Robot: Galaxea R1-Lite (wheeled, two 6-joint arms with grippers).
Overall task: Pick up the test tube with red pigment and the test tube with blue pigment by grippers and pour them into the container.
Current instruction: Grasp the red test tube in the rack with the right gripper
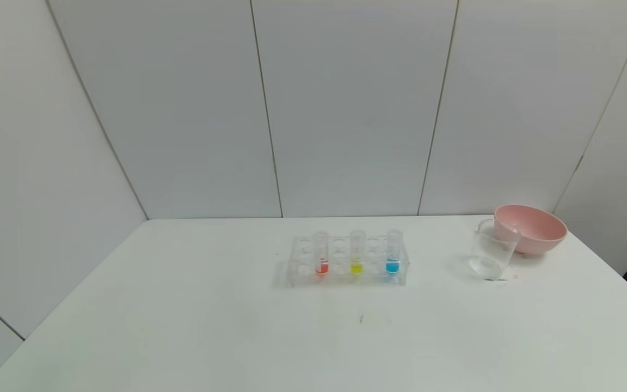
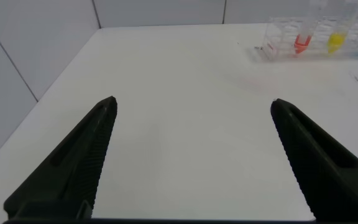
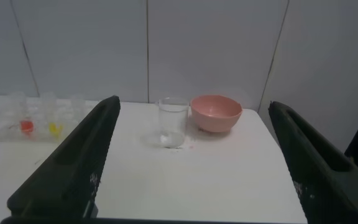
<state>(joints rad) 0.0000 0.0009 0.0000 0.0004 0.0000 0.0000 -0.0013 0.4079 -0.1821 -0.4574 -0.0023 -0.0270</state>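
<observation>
- left gripper (image 2: pixel 191 155) and right gripper (image 3: pixel 191 155) hang back, fingers spread, holding nothing.
- red test tube (image 1: pixel 321 253) and blue test tube (image 1: pixel 393 253) stand upright in the rack (image 1: pixel 346 261); beaker (image 1: pixel 491 249) sits well apart, touching the pink bowl (image 1: pixel 534 227).
- each gripper should grasp its tube near the top and lift straight up.

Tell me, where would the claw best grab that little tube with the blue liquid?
Probably by its bare upper part, coming from above. The test tube with blue pigment stands upright in the clear rack, whose walls surround its lower half; only the top pokes out, at the row's end beside the yellow tube.
</observation>
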